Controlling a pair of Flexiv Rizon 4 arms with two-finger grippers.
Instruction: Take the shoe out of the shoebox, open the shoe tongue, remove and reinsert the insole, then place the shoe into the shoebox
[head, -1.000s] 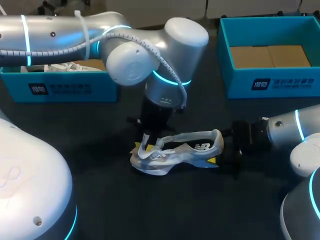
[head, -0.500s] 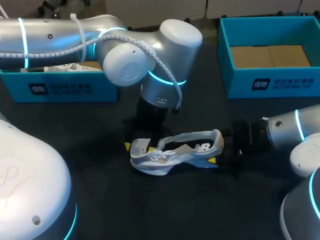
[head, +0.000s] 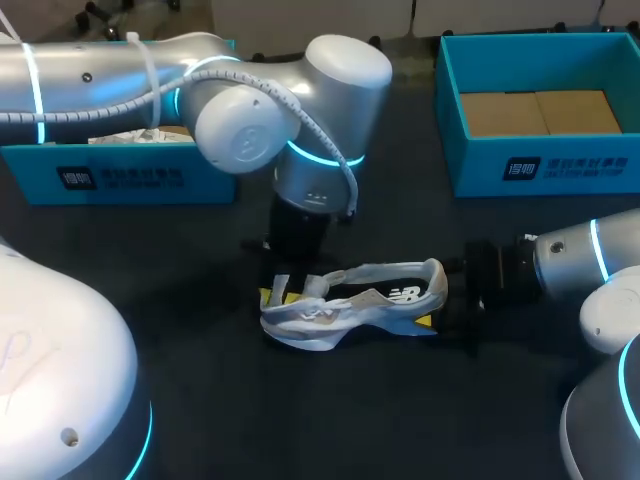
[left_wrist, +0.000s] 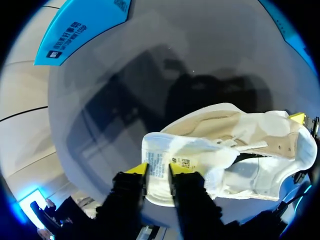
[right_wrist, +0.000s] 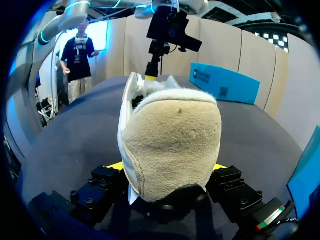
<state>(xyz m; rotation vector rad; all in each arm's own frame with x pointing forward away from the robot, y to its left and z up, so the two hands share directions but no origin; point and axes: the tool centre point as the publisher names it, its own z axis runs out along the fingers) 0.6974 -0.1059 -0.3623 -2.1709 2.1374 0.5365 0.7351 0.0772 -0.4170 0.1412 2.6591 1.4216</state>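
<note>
Right now the left gripper (left_wrist: 157, 171) has its fingers drawn narrow, the yellow tips pinching the white shoe tongue (left_wrist: 161, 159) from two sides; the tongue's printed label lies between the tips. Ahead of those fingers and off to one side stretches the rest of the pale shoe (left_wrist: 250, 150), lying on the dark table (head: 230, 400) with its beige outer panels showing. At the far end of the shoe, the right gripper (right_wrist: 167, 167) stands with its fingers spread wide around the heel (right_wrist: 172, 135), one yellow tip pressed to each side, so the heel fills the space between them. Beyond the left gripper's fingers sits a blue shoebox (head: 120, 178); a second blue shoebox (head: 540, 165), open with a cardboard floor, stands well apart beyond the right gripper.
</note>
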